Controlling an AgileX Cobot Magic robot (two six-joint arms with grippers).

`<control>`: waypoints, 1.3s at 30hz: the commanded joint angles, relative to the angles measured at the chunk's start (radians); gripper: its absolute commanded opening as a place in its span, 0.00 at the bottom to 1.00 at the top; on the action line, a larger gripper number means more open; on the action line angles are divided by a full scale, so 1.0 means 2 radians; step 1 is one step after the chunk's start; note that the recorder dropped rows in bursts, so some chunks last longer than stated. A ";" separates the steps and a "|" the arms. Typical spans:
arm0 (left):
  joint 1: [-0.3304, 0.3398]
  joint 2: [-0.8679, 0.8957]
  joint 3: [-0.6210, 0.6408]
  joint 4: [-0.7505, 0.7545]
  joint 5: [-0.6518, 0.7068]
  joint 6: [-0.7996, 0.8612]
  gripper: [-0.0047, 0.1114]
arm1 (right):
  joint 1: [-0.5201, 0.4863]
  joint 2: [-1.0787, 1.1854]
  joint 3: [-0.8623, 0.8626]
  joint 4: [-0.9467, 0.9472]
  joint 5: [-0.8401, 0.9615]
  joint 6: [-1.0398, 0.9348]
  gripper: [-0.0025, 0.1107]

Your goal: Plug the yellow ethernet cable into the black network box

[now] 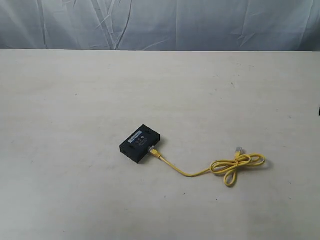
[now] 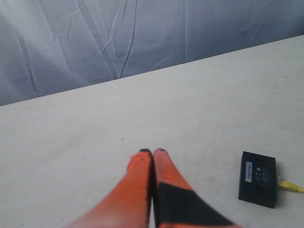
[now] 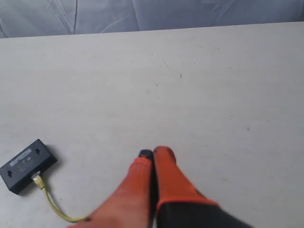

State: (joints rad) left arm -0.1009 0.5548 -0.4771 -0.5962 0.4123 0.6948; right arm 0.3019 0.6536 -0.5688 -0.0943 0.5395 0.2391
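Note:
The black network box (image 1: 140, 144) lies flat on the table, a little left of centre, with a pale label strip on top. One clear plug of the yellow ethernet cable (image 1: 200, 172) sits in the box's side; the cord runs right to a small loop (image 1: 239, 164) with the free plug beside it. Neither arm shows in the exterior view. My left gripper (image 2: 152, 152) is shut and empty, above bare table, with the box (image 2: 258, 178) off to one side. My right gripper (image 3: 155, 153) is likewise shut on nothing; the box (image 3: 27, 165) and cable (image 3: 51, 202) lie away from it.
A crumpled grey cloth backdrop (image 1: 160, 22) hangs behind the table's far edge. The pale tabletop (image 1: 75, 90) carries nothing else but small specks.

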 commanded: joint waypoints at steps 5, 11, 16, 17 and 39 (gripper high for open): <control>0.000 -0.005 0.003 0.005 -0.002 -0.003 0.04 | -0.056 -0.071 0.002 0.040 0.002 -0.002 0.02; 0.000 -0.005 0.003 0.005 -0.002 -0.003 0.04 | -0.100 -0.161 0.002 0.040 0.002 -0.002 0.02; 0.000 -0.005 0.003 0.005 -0.002 -0.003 0.04 | -0.100 -0.210 0.002 0.029 -0.005 -0.002 0.02; 0.000 -0.005 0.003 0.005 -0.002 -0.003 0.04 | -0.100 -0.216 0.004 0.027 -0.006 -0.002 0.02; 0.000 -0.005 0.003 0.005 -0.002 -0.003 0.04 | -0.100 -0.254 0.059 0.014 -0.002 -0.124 0.02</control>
State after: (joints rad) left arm -0.1009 0.5548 -0.4749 -0.5865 0.4123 0.6931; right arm 0.1065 0.1609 -0.4769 -0.0760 0.5390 0.0000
